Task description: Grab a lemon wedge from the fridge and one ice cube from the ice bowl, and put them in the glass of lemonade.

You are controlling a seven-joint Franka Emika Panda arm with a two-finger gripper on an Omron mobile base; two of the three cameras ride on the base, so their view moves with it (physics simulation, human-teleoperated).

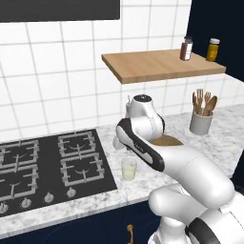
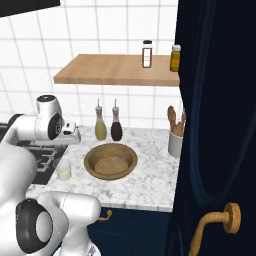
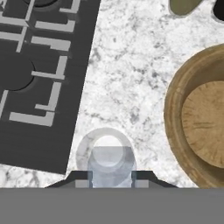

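Looking straight down in the hand view, my gripper (image 3: 111,178) is shut on a translucent ice cube (image 3: 111,165). The cube hangs directly over the glass of lemonade (image 3: 85,146), whose round rim shows beneath it. The glass (image 1: 128,169) stands on the marble counter just right of the hob, and it also appears as the glass (image 2: 64,171) under my hand. The tan ice bowl (image 2: 90,162) sits to the glass's right, with its rim (image 3: 175,113) a short way from the fingers. The lemon wedge and the fridge are out of view.
A black gas hob (image 1: 47,167) lies left of the glass. Two slim bottles (image 2: 108,127) stand behind the bowl, and a grey cup of wooden utensils (image 1: 200,123) stands further right. A wooden shelf (image 1: 157,66) hangs above. A navy cabinet door (image 2: 215,125) blocks the right side.
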